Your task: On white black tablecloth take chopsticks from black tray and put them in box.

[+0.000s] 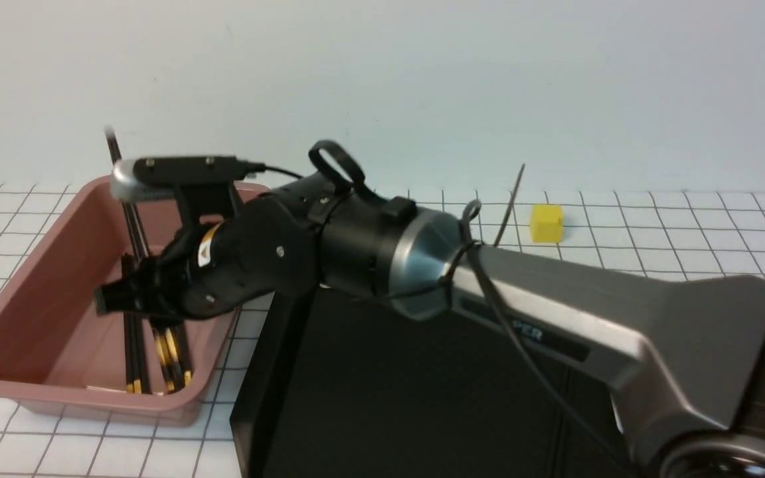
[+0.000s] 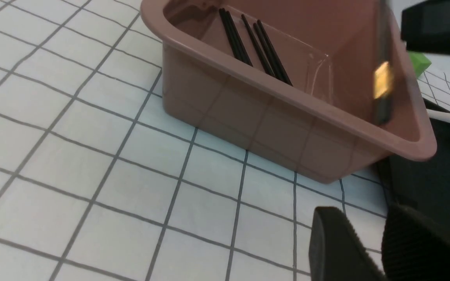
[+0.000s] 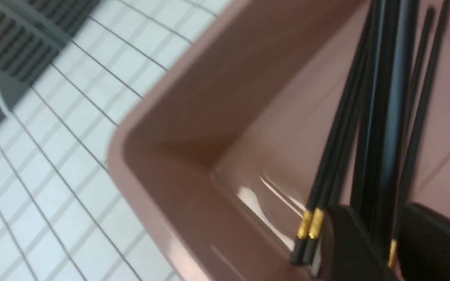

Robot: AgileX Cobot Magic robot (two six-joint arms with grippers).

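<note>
The pink box (image 1: 37, 285) stands at the left on the checked tablecloth (image 1: 655, 219). Several black chopsticks (image 1: 170, 358) with yellow bands lie in it, leaning on the far wall. My right gripper (image 1: 113, 299) is low inside the box, part open around chopsticks (image 1: 120, 172) that stick up steeply above the rim. The right wrist view shows those sticks (image 3: 385, 136) between the jaws of the right gripper (image 3: 385, 234), beside two lying chopsticks (image 3: 326, 195). My left gripper (image 2: 367, 226) is part open and empty, low over the cloth near the box's corner (image 2: 272, 125). The black tray (image 1: 422, 385) lies right of the box, mostly under my right arm.
A yellow cube (image 1: 546, 222) sits on the cloth behind the tray. A green cube (image 2: 420, 64) shows past the box in the left wrist view. The tray's edge (image 2: 436, 183) lies close to the box. A pale wall closes off the back.
</note>
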